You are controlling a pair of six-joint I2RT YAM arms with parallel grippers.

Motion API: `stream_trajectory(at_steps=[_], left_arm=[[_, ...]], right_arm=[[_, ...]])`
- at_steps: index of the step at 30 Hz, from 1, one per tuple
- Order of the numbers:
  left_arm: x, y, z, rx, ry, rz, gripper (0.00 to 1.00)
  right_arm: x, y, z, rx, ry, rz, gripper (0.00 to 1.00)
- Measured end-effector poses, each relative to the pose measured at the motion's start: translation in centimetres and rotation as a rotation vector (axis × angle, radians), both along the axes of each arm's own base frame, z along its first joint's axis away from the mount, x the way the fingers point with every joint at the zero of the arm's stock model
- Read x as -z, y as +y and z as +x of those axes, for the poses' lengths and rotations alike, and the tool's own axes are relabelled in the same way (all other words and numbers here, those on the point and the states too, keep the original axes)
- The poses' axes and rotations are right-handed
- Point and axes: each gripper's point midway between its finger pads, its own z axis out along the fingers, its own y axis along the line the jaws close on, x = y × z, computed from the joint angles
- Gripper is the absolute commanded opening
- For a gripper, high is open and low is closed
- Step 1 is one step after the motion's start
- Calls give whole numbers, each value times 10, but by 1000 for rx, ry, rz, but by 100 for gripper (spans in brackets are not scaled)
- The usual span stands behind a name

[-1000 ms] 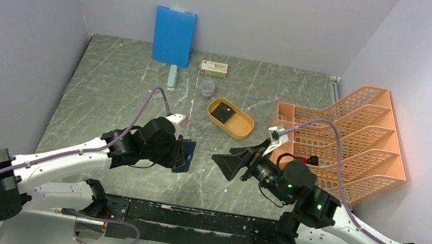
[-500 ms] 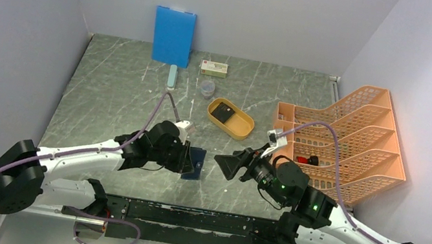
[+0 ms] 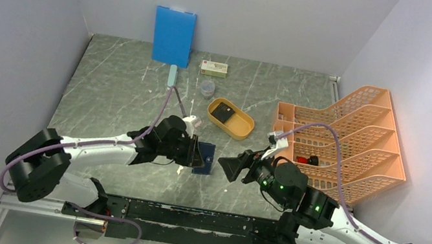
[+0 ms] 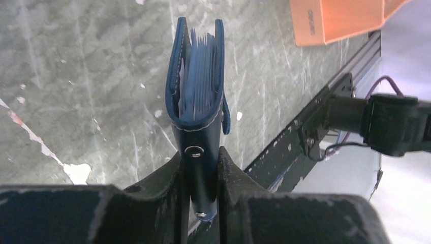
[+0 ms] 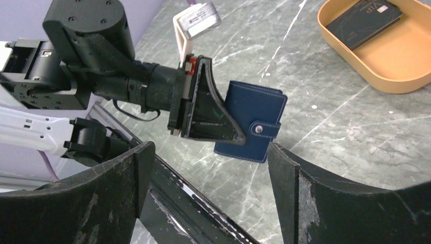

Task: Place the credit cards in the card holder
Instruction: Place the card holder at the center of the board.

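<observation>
— What are the left fingers (image 4: pixel 165 190) doing?

— They are pinching the card holder (image 4: pixel 197 96) from both sides at the end opposite its snap, so the left gripper (image 3: pixel 195 153) is clamping it firmly. The case is standing on edge between the pads, with its far side gaping a little and pale blue sleeves showing inside.

— And where is it hanging?

— It is hovering above the desk (image 3: pixel 113 92), near the middle of the near edge, and I cannot tell whether its lower corner is touching the surface. Its clasp tab is wrapping round onto the side that is facing the other arm.

— What about the right gripper (image 5: pixel 209 170)?

— Its jaws are standing wide apart and carrying nothing. It is pointing straight at the case, just beside it on the right, without touching it.

— What is lying further out?

— A yellow-orange oval tray (image 3: pixel 245 134) is sitting towards the middle of the desk, beyond both grippers, and a dark card (image 5: pixel 363 16) is lying flat inside it. An orange file rack (image 3: pixel 355 137) is standing along the right edge, and a blue board (image 3: pixel 172 36) is leaning against the back wall.
</observation>
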Motion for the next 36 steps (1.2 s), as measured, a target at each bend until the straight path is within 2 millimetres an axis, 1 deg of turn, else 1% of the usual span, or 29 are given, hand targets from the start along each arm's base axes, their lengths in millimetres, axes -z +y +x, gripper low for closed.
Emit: stream_trajectory(at_steps=[2, 6, 10, 12, 14, 16, 17, 20, 21, 22, 23, 24, 25, 27, 30, 31, 34, 36], left_arm=[[5, -1, 8, -24, 19, -7, 5], [25, 0, 23, -71, 77, 13, 5], [44, 2, 26, -88, 137, 41, 6], [49, 0, 27, -85, 161, 41, 15], [49, -3, 28, -79, 171, 37, 26], [49, -3, 29, -80, 175, 42, 35], [49, -3, 29, -81, 175, 49, 39], [58, 8, 28, -105, 183, 110, 49], [63, 14, 27, -117, 190, 141, 61], [65, 19, 26, -129, 194, 165, 84], [66, 23, 26, -135, 193, 180, 87], [61, 25, 28, -142, 182, 181, 94], [54, 26, 30, -150, 159, 178, 98], [46, 35, 35, -182, 122, 202, 98], [37, 55, 36, -228, 88, 256, 98], [33, 60, 35, -238, 73, 266, 98], [6, 77, 35, -271, -6, 268, 98], [-19, 87, 35, -291, -77, 246, 98]], right_arm=[[3, -1, 0, 0, 7, -12, 84], [5, -2, -1, 1, 10, -17, 84], [1, -4, -2, 2, 7, -2, 84], [-1, -6, -2, 3, 3, 7, 84], [-2, -7, -3, 4, 1, 12, 84], [-3, -7, -3, 5, 0, 13, 84], [-3, -8, -3, 5, 0, 12, 84], [-2, -8, -3, 5, 2, 7, 84], [-2, -9, -3, 7, 3, 4, 84], [-1, -9, -3, 8, 4, 1, 84], [-1, -10, -3, 10, 5, -2, 85], [0, -10, -3, 13, 6, -6, 85], [0, -11, -3, 14, 7, -8, 86], [-1, -13, -3, 20, 8, -12, 87], [-5, -16, -1, 41, 7, -4, 89], [-8, -18, 1, 54, 10, 2, 91], [-14, -24, 7, 113, 22, 10, 94], [-18, -32, 14, 177, 28, 6, 96]])
